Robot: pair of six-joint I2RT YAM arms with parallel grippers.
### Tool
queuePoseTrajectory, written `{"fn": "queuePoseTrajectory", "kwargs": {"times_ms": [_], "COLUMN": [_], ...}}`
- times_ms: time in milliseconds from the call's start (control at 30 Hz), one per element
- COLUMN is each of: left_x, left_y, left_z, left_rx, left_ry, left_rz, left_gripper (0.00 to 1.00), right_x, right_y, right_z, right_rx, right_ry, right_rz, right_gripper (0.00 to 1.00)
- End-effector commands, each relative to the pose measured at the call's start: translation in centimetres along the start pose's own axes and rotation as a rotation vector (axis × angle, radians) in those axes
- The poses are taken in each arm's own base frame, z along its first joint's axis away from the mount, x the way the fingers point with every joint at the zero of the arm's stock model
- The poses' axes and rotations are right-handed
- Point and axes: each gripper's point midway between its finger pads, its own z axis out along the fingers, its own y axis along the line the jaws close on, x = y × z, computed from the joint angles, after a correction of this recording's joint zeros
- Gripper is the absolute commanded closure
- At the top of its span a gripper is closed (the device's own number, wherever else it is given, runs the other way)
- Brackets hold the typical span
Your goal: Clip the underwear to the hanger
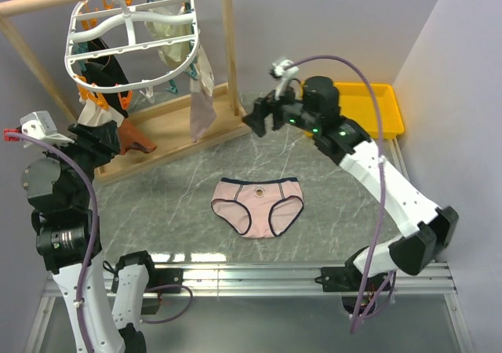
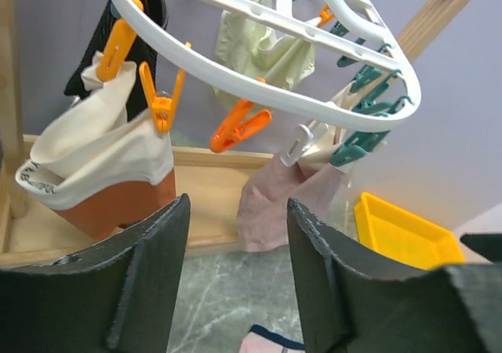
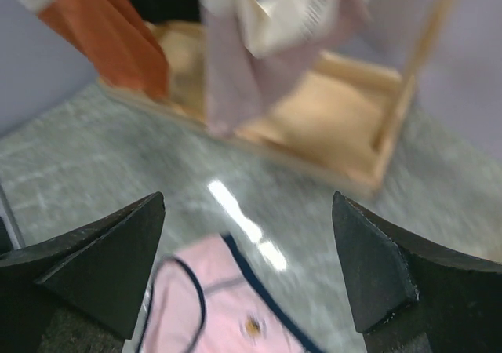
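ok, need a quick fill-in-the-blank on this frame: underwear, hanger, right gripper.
The underwear lies flat on the ____.
The hanger hangs from a ____ rod.
The tray beyond the right gripper is ____.
The right gripper's jaws stand ____.
Missing: table; wooden; yellow; open.

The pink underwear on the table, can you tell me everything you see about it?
The pale pink briefs with thin dark navy trim look like soft fabric. A small round emblem sits at the middle of the waist. They lie flat and spread open on the grey marbled tabletop, waistband on the far side. Only the tabletop touches them.
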Motion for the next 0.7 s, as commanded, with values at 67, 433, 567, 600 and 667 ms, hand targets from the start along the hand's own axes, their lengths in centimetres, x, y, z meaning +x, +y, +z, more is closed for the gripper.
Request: {"fn": "queuePoseTrajectory", "kwargs": {"times_ms": [67,433,567,600,667], "left_x": [-0.9,-0.6,0.0,0.2,0.2], "left_y": [-0.4,-0.6,-0.5,-0.5,-0.5], "left_z": [2.3,6.8,7.8,7.9,8.2], "left_rx": [0.064,0.157,0.179,0.183,0.191], "left_ry": [-0.046,-0.062,-0.061,-0.061,-0.069], "left_rz": [0.101,0.193,0.184,0.185,0.189], "left_gripper": [0.45,0.5,0.54,0.54,0.55], "right_x": [-7.2,-10.5,-8.4,-8.2,-7.1], "right_y": [4.8,8.3,9.4,9.7,9.8], "right_z": [4.4,7.8,8.2,8.0,8.1], "right_rx": [-0.109,-0.275,-0.239,-0.241,-0.229], "right_ry": [-0.201,-0.273,-0.234,-0.233,-0.219], "right_rz": [-0.027,0.088,0.102,0.108,0.122], "right_gripper": [0.05,0.0,0.0,0.01,0.02]}}
